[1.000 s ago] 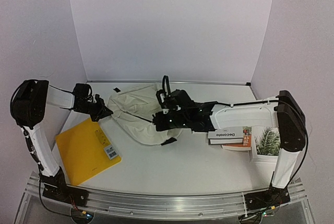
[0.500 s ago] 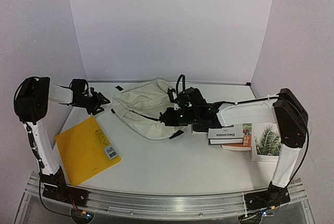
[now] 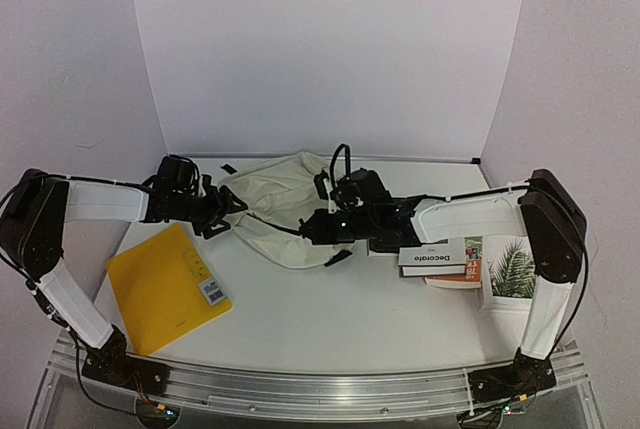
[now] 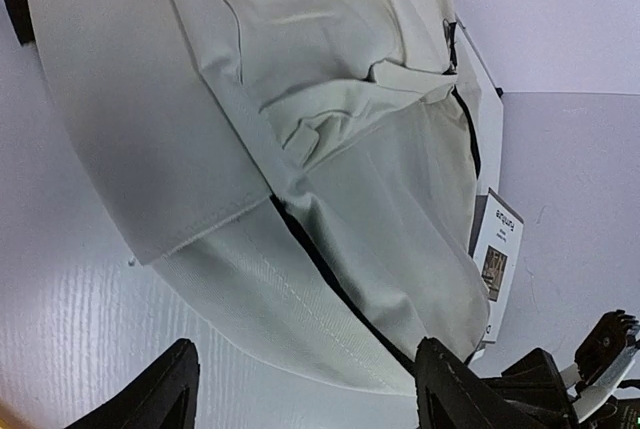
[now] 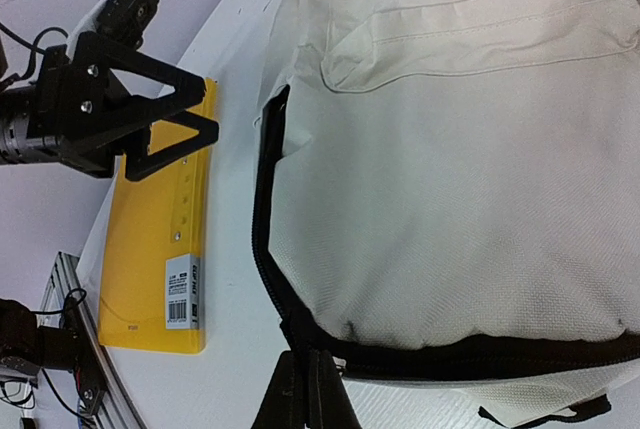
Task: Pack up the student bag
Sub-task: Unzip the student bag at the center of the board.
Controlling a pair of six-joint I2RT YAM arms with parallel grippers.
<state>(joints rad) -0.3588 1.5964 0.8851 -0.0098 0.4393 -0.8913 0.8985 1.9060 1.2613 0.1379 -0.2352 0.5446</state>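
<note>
My left gripper point(image 3: 228, 211) is released. Its two black fingers point(image 4: 170, 394) are spread wide with nothing between them, and it hovers just left of the large cream fabric student bag point(image 3: 272, 204). The student bag lies slumped on the white table point(image 3: 330, 324), in the middle and towards the far edge. My right gripper point(image 5: 303, 389) is clenched tight, its tips meeting on the black zipper trim point(image 5: 480, 354) along the bag's near side, so I am pinching the bag there. To the near left of the bag, apart from it, a flat yellow folder point(image 3: 160, 284) with a white barcode label point(image 3: 214, 294) lies on the table. On the right, beside my right arm, sits a small stack of books point(image 3: 438, 261). Just right of that is a card printed with green leaves point(image 3: 516, 271).
</note>
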